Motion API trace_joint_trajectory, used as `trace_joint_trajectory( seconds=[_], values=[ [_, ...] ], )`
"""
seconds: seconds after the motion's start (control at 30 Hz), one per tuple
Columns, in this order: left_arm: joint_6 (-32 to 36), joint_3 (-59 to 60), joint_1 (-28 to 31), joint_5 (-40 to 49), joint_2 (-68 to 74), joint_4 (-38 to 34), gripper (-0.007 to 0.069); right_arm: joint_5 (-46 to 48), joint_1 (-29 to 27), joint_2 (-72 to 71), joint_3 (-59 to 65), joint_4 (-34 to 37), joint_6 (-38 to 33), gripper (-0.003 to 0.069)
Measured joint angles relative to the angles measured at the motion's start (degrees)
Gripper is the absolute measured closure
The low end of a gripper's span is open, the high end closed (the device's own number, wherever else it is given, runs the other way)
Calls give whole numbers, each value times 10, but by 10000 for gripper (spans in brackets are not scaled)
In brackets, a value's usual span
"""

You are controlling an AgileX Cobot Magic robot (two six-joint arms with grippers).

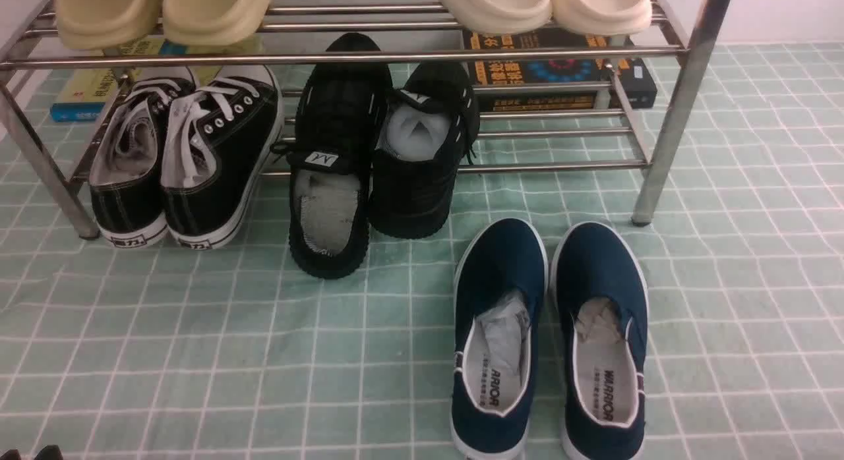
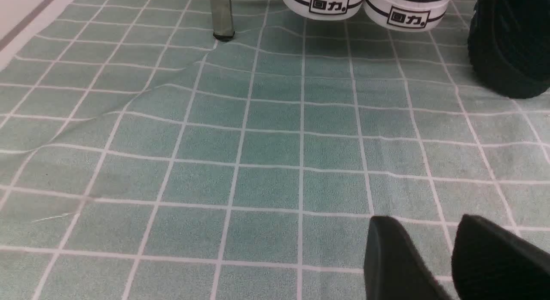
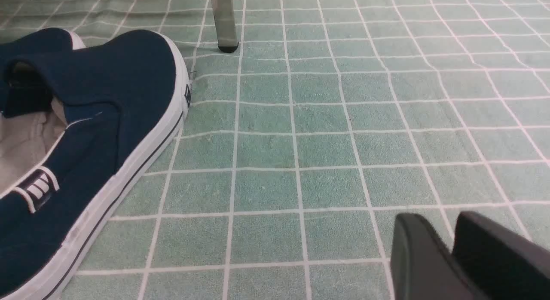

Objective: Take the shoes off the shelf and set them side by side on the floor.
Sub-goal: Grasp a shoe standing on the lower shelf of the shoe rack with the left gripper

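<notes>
Leaning heels-down off shelf [image 1: 686, 84], shoes [image 1: 343, 117] toes partly behind rods [image 1: 527, 51], left gripper [image 2: 429, 233] spread, right gripper [image 3: 442, 231] slightly parted, both cropped

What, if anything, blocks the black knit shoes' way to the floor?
Only the navy slip-ons lie on the floor, in front and right of the black shoes; straight ahead and leftward, nothing visible.

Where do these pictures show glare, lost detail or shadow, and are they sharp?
Front view: soft even light, bright glare streaks on the shelf rods, the black shoes nearly lose their texture. Left wrist view: sharp floor, wrinkles shaded gently. Right wrist view: sharp too, faint shadow beside the navy slip-on.
</notes>
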Motion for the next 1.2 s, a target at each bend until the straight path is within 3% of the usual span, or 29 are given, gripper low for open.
trace_joint_trajectory(
  seconds=[0.83, 0.97, 1.2],
  values=[
    [0, 0, 0, 0, 0, -8, 383, 0, 0, 0, 0, 0, -1, 465],
    [-2, 0, 0, -1, 0, -55, 383, 0, 0, 0, 0, 0, -1, 461],
    [-78, 1, 0, 2, 0, -283, 383, 0, 0, 0, 0, 0, 0, 449]
  ],
)
